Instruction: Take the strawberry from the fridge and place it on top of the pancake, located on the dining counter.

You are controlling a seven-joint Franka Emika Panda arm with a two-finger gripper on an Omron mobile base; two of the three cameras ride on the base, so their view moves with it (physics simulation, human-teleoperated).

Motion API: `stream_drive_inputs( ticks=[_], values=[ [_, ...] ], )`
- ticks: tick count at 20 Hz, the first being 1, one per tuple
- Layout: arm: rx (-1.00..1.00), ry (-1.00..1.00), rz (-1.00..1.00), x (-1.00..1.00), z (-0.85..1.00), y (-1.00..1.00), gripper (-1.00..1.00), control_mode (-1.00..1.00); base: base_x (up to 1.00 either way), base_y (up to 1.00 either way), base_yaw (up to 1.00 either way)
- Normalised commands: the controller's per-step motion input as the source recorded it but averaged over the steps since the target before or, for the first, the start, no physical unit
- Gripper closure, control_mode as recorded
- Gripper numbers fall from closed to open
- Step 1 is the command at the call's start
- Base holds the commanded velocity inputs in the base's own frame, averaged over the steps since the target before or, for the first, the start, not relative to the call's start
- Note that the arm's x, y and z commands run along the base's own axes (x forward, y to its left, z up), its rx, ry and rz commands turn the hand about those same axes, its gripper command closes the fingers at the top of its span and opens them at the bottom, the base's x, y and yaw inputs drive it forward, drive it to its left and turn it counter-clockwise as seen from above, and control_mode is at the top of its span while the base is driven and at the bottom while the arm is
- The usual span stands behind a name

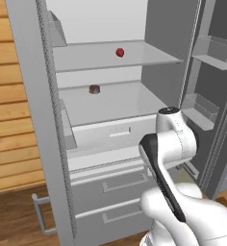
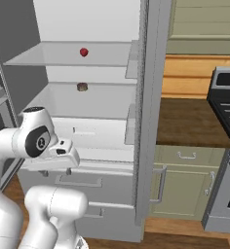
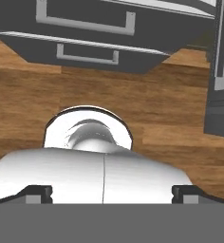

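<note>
Kitchen scene, fridge open, white shelved interior fills upper middle of both base views. Strawberry sits on upper shelf, upper centre of frame. Small brown round item sits on shelf below, left of and lower than strawberry, well apart. Door bins at right of left base view, contents not discernible. Two drawers closed under shelves. Wood floor below. Green-grey cabinet and stove at right of right base view. Arm folded low in front of drawers, nothing between shelves and camera. Gripper points down at floor, fingertips spread wide, holding nothing.
</note>
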Motion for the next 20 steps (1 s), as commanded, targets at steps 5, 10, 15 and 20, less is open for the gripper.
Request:
stream_drive_inputs(
  ticks=[5, 10, 15, 20],
  values=[
    [0.00, 0.00, 0.00, 0.00, -0.03, 0.00, -1.00, -1.00, 0.00, 0.00, 0.00],
    [0.00, 0.02, 0.06, 0.00, 0.00, 0.21, -1.00, -1.00, 0.00, 0.00, 0.00],
    [0.00, 0.00, 0.02, 0.00, 0.00, 0.18, -1.00, 1.00, 0.07, 0.33, 0.09],
    [0.00, 0.00, 0.00, 0.00, 0.00, 0.00, -1.00, 1.00, 0.34, 0.47, 0.33]
  ],
)
